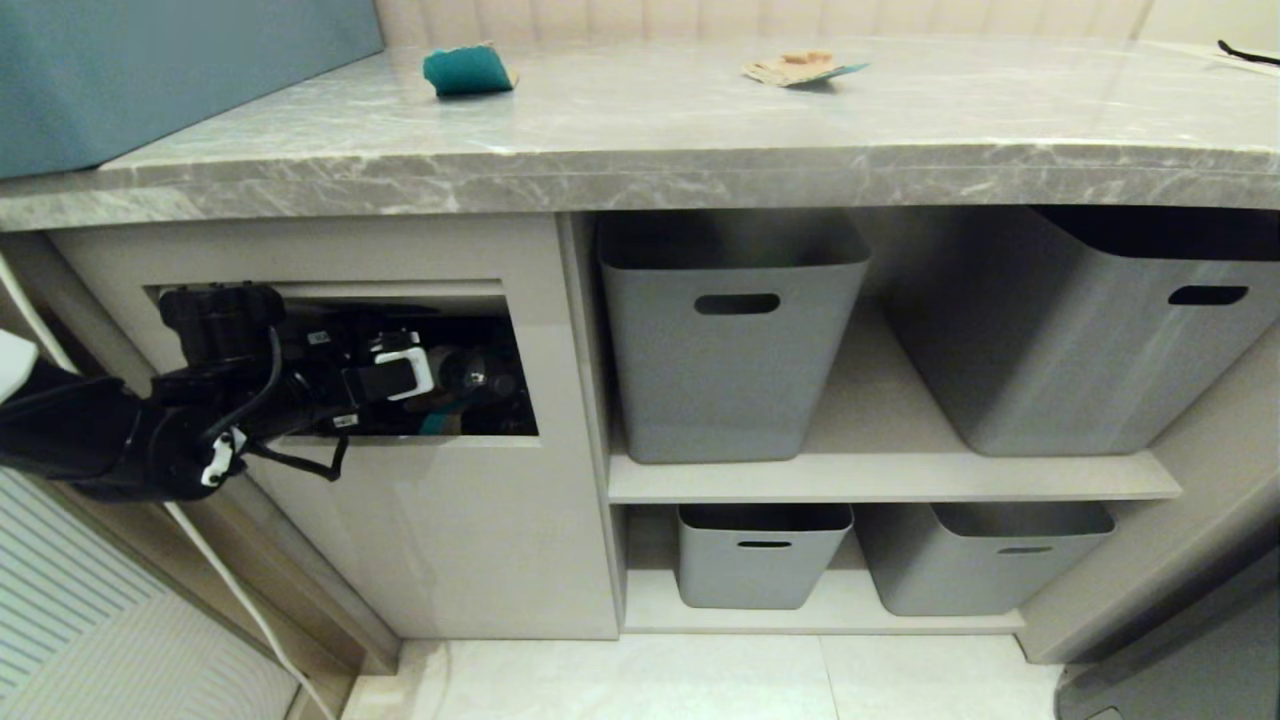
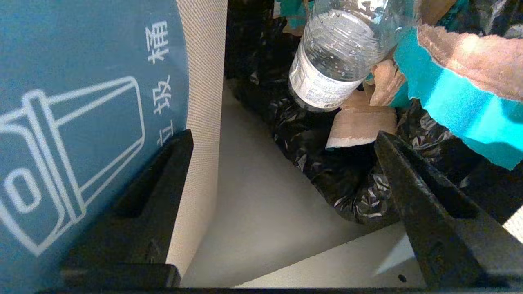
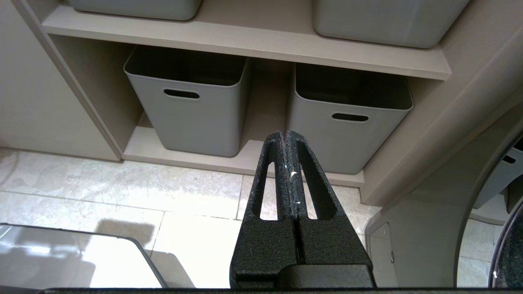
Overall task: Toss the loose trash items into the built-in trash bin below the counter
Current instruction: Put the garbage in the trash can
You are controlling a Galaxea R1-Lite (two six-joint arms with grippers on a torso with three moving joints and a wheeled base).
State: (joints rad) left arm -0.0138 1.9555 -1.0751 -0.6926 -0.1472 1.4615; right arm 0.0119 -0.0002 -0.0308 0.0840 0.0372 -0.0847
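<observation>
My left arm [image 1: 230, 390] reaches into the built-in trash bin [image 1: 440, 520] below the counter [image 1: 640, 165], holding its flap [image 2: 81, 122] with the blue bin sticker pushed inward. Inside, my left gripper [image 2: 282, 143] is open and empty. A clear plastic bottle [image 2: 339, 53] lies just beyond its fingertips on a black bin bag [image 2: 355, 192], among torn brown and teal cardboard [image 2: 457, 81]. On the counter lie a crumpled teal scrap [image 1: 468, 70] and a small tan card piece [image 1: 800, 68]. My right gripper [image 3: 284, 136] is shut and empty, hanging over the floor.
Grey plastic baskets [image 1: 730, 340] fill the shelves right of the bin, two above and two below [image 3: 192, 110]. A big teal-blue box [image 1: 170, 70] stands on the counter's left end. A black strap [image 1: 1245, 50] lies at the far right. Pale floor tiles [image 3: 122, 192] run along the cabinet.
</observation>
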